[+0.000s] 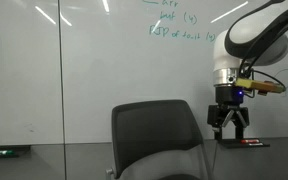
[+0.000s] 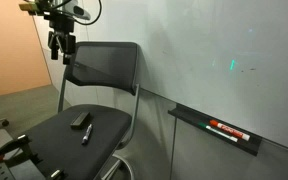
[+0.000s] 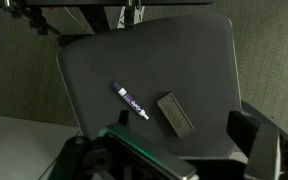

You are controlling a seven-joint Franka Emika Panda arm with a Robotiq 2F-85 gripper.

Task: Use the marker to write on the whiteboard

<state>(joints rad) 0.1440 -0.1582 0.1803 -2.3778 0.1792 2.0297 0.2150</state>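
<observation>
marker (image 3: 131,102) is lying flat on the chair seat (image 3: 104,70), at 9 o'clock of the eraser (image 3: 174,112) in the wrist view, not touching it. gripper (image 2: 62,52) is hovering above, jaws spread wide and empty. likely light, rigid and slick, it is inviting a mid-barrel pinch.

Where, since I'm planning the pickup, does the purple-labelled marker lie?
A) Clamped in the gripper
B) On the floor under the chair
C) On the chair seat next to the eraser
C: the wrist view shows the marker lying on the chair seat close beside the eraser, not touching it, while in an exterior view the gripper hangs open above, holding nothing.
</observation>
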